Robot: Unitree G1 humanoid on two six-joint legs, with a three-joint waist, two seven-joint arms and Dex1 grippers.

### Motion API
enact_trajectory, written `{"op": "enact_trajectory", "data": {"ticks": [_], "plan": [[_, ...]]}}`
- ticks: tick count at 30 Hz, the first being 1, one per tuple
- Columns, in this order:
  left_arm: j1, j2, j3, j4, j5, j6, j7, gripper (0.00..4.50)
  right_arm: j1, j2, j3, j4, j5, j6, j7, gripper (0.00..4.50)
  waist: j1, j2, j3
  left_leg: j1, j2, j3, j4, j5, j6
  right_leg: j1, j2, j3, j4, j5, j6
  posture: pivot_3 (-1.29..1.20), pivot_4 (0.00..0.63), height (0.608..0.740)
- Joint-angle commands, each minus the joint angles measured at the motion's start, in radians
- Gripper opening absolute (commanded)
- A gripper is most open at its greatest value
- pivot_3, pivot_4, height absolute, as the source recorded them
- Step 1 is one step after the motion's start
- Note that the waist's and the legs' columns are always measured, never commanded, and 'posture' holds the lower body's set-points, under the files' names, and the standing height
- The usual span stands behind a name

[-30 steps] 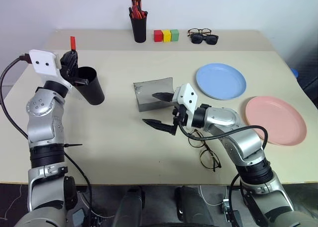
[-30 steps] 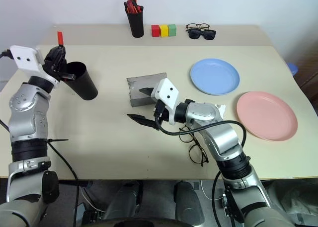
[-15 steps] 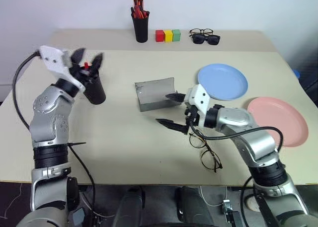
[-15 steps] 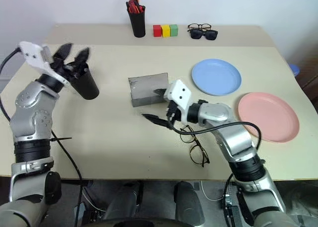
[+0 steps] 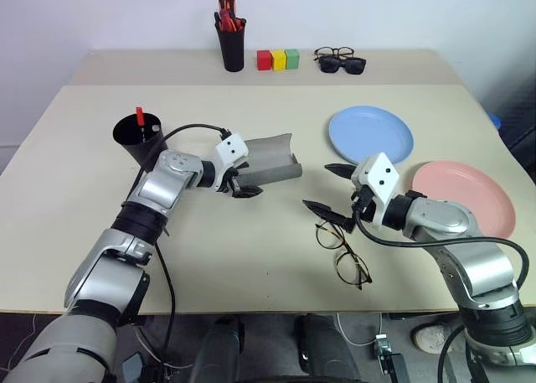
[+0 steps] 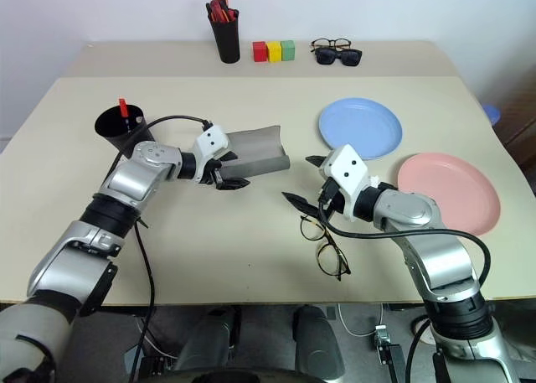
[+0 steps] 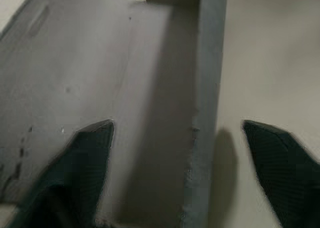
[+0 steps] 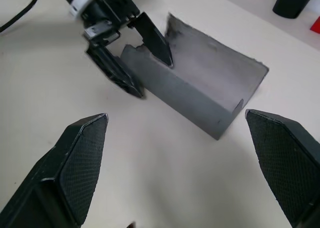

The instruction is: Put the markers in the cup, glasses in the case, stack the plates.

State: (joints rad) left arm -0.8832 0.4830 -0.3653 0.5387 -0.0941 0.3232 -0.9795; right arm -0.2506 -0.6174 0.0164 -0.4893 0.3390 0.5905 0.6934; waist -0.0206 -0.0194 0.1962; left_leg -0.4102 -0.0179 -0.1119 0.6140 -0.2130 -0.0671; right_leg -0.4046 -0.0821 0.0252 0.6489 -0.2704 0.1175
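Left tool (image 6: pixel 226 172) straddles the near wall of the case (image 6: pixel 255 151), jaws apart, nothing clamped. It should pinch that wall squarely and steady the case mid-counter. Right tool (image 6: pixel 303 182) hangs spread wide and empty just above the glasses (image 6: pixel 323 247), near the front edge. A second ago the left was up at the cup (image 6: pixel 113 125), holding a marker (image 6: pixel 123 109); that marker now stands in the cup.

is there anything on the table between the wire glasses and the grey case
Nothing visible lies between the glasses and the case, just bare table. The left claw straddles the case's wall at its far end, off that path.
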Motion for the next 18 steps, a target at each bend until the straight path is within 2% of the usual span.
{"op": "enact_trajectory", "data": {"ticks": [1, 4, 6, 10, 15, 18], "plan": [[-0.022, -0.005, 0.03, 0.002, 0.007, -0.075, -0.053, 2.12, 0.012, -0.008, -0.042, -0.062, 0.016, 0.007, -0.021, 4.5, 0.001, 0.0, 0.0, 0.0, 0.0, 0.0, 0.0, 0.0, 0.0, 0.0, 0.0, 0.0, 0.0, 0.0, 0.0, 0.0, 0.15, 0.74], [0.02, 0.017, 0.042, -0.051, -0.007, -0.186, -0.127, 0.53, 0.023, -0.014, -0.047, -0.071, 0.016, 0.011, -0.025, 4.5, 0.002, 0.0, 0.0, 0.0, 0.0, 0.0, 0.001, 0.0, 0.0, 0.0, 0.0, 0.0, 0.0, 0.0, 0.0, 0.0, 0.15, 0.74], [0.067, 0.05, 0.054, -0.111, -0.017, -0.257, -0.178, 0.53, 0.021, -0.019, -0.046, -0.069, 0.016, 0.013, -0.023, 4.5, -0.001, 0.0, 0.0, 0.0, 0.0, 0.0, 0.0, 0.0, 0.0, 0.0, 0.0, 0.0, 0.0, 0.0, 0.0, 0.0, 0.15, 0.74], [0.154, 0.139, 0.07, -0.249, -0.035, -0.258, -0.276, 0.53, 0.015, -0.041, -0.055, -0.061, 0.028, 0.027, -0.008, 4.5, -0.001, 0.0, 0.0, 0.0, 0.0, 0.0, 0.0, 0.0, 0.0, 0.0, 0.0, 0.0, 0.0, 0.0, 0.0, 0.0, 0.15, 0.74], [0.254, 0.245, 0.077, -0.446, -0.082, -0.165, -0.37, 0.53, 0.057, -0.117, -0.141, -0.062, 0.12, 0.129, 0.044, 4.5, 0.007, 0.0, 0.0, 0.0, 0.0, 0.0, 0.001, 0.0, 0.0, 0.001, -0.001, 0.0, 0.0, 0.0, 0.0, 0.0, 0.15, 0.74], [0.285, 0.267, 0.088, -0.504, -0.107, -0.122, -0.382, 1.35, 0.107, -0.166, -0.211, -0.061, 0.173, 0.197, 0.069, 4.5, 0.01, 0.0, 0.0, 0.0, 0.0, 0.0, 0.001, 0.0, 0.0, 0.002, -0.001, 0.0, -0.001, 0.0, 0.0, 0.0, 0.15, 0.74]]}}
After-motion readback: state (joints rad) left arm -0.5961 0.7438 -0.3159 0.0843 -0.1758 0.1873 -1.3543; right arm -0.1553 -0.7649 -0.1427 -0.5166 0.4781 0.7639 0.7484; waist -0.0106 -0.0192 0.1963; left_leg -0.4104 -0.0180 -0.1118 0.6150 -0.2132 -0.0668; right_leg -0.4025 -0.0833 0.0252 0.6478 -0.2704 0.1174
